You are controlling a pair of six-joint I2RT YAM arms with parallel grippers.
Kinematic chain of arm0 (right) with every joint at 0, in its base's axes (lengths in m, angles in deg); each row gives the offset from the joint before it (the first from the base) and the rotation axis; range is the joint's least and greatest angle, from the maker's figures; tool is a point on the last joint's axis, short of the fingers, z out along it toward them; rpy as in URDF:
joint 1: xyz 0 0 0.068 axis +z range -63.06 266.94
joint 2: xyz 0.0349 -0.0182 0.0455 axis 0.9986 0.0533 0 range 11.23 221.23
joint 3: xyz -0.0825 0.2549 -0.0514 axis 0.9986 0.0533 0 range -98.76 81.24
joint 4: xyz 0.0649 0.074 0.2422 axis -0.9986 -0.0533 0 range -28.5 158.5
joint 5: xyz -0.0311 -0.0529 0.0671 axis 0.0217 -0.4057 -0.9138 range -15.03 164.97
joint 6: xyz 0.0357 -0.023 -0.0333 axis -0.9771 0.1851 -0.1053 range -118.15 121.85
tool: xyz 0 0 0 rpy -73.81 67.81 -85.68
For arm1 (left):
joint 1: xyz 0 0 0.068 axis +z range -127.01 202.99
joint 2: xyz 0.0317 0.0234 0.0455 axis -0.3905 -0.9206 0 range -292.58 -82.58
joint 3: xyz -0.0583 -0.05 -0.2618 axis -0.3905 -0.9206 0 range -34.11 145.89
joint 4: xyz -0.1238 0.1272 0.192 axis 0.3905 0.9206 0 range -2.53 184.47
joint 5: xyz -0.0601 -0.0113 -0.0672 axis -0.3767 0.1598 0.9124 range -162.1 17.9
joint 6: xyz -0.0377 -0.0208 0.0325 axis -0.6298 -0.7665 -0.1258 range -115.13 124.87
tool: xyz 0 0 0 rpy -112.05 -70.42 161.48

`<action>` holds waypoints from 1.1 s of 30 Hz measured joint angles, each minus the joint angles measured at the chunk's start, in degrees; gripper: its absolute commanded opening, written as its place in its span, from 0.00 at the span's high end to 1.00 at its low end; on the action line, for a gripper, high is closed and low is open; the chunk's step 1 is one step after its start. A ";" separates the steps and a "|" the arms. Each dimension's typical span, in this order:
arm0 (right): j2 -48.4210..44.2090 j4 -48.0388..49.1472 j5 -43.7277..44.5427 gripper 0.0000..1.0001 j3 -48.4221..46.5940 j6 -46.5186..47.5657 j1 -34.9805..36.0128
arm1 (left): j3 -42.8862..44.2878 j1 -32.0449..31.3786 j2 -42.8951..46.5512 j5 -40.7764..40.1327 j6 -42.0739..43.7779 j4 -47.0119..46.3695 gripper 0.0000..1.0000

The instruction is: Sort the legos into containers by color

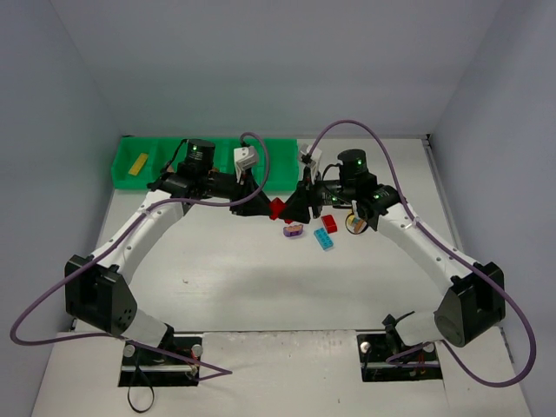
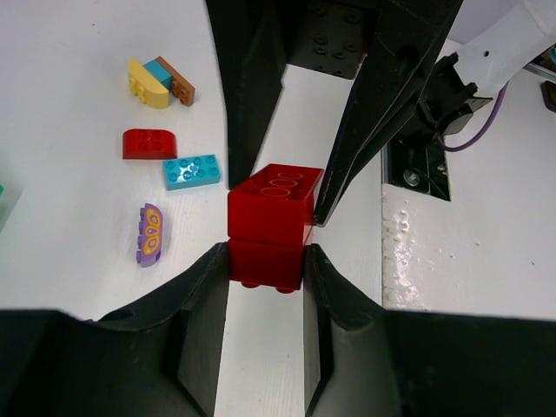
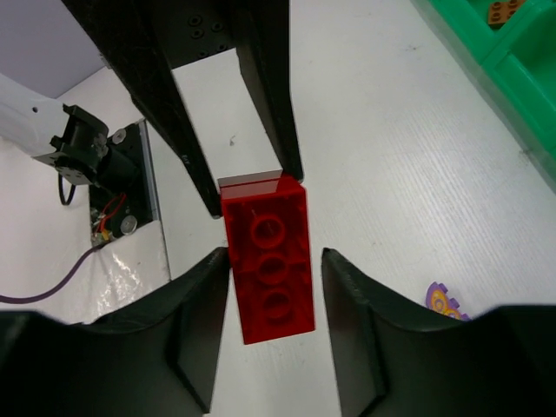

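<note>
A red brick stack (image 1: 277, 207) hangs above the table between both grippers. My left gripper (image 1: 268, 207) is shut on its lower part; in the left wrist view the gripper (image 2: 266, 261) pinches that part (image 2: 265, 256). My right gripper (image 1: 289, 208) is open. In the right wrist view it (image 3: 274, 265) straddles the stack's underside (image 3: 268, 261), with a gap on the right side. The green tray (image 1: 278, 165) lies at the back and holds a yellow brick (image 1: 137, 164). Loose on the table are purple (image 1: 292, 231), red (image 1: 329, 221), cyan (image 1: 324, 239) and yellow (image 1: 354, 224) bricks.
The left wrist view shows the loose bricks: a yellow (image 2: 146, 89), cyan and brown (image 2: 179, 81) cluster, a red one (image 2: 148, 143), a cyan one (image 2: 192, 171) and a purple one (image 2: 150, 233). The tray corner (image 3: 512, 78) holds an orange-brown brick (image 3: 499, 10). Grey walls enclose the table.
</note>
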 measured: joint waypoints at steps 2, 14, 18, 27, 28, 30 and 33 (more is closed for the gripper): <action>0.00 -0.46 -0.09 0.67 0.00 0.37 0.02 | 0.07 0.00 -0.02 -0.59 0.11 0.22 1.00; 0.00 -1.25 0.17 1.00 0.00 1.29 0.00 | 0.63 0.00 -1.16 -0.96 1.09 1.55 1.00; 0.00 -2.62 1.49 1.00 0.00 1.81 -0.52 | 0.63 0.11 -2.86 -1.01 1.27 2.05 1.00; -0.92 -2.03 7.45 1.00 -1.05 1.44 -5.64 | -5.81 3.23 -3.80 -8.00 -0.28 3.63 1.00; -0.66 -1.77 8.74 1.00 -1.62 1.01 -5.64 | -6.03 3.41 -3.80 -8.83 -0.74 3.45 1.00; 0.79 -0.92 12.13 1.00 -3.54 0.50 -5.62 | -6.91 3.45 -3.30 -11.65 -2.14 2.34 1.00; 5.51 2.38 18.67 1.00 -7.19 -0.68 -5.38 | -7.96 3.45 -1.99 -16.28 -4.24 0.94 1.00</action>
